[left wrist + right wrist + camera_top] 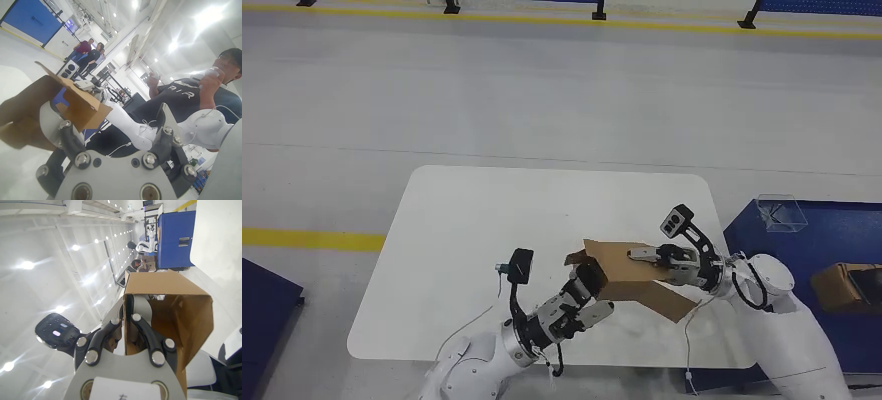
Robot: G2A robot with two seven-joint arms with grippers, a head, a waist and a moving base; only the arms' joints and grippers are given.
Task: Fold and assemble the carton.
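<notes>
Carton [627, 275] of brown board sits half-opened over the table [472, 260], between the two sets of fingers; I cannot tell whether it touches the table. The right fingers [140, 308] are pinching one wall at its open edge, one finger inside the box and one outside. The left fingers [167, 119] are spread wide: one lies against the board at the opposite end, the other stands free, well apart from it. A loose flap [670, 298] juts out on the right fingers' side.

The board looks light and thin, stiff across each panel but ready to hinge at every crease, so it will likely skew if pushed at one corner. Best hold is probably on a wall close to a crease, not on a flap. A hard pinch could crush the edge.
</notes>
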